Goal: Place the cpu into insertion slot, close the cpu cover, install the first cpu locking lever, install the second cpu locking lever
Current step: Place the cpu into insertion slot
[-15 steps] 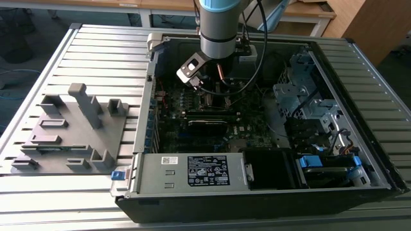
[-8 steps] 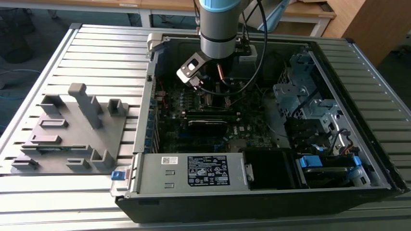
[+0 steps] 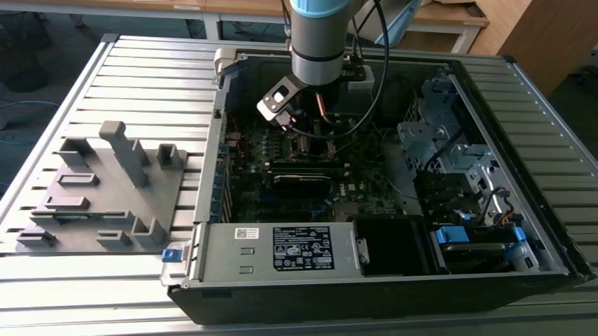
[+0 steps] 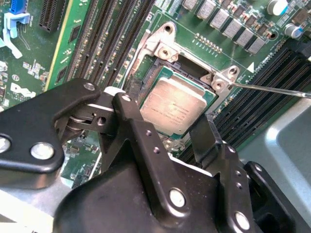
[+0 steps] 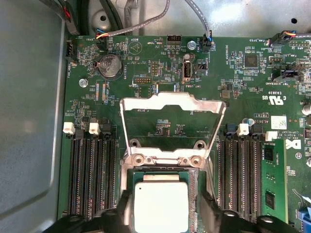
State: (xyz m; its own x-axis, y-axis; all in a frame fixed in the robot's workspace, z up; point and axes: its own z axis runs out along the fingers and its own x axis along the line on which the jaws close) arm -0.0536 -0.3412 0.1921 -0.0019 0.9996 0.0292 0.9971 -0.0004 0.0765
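Observation:
The cpu [image 5: 161,206] [image 4: 170,103], a silvery-grey square on a green base, lies flat in the insertion slot [image 5: 160,171] [image 4: 187,73] on the green motherboard. My gripper [image 5: 166,213] [image 4: 167,114] hangs just over it, open, with one black finger [image 5: 124,209] [image 4: 130,104] on each side of the chip and a thin gap to its edges. The cpu cover [image 5: 172,100], a silvery window frame, stands swung up from its hinge beyond the slot. A thin metal lever rod [image 4: 274,91] sticks out beside the slot. In the exterior view the gripper [image 3: 309,136] is down inside the computer case [image 3: 393,283].
Long black memory slots [image 5: 92,174] [image 5: 238,174] flank the socket on both sides. Cable bundles [image 5: 146,19] hang over the board's far edge. A grey moulded fixture [image 3: 103,189] sits on the slatted table at the exterior view's left. Drive cages [image 3: 449,140] fill the case's right side.

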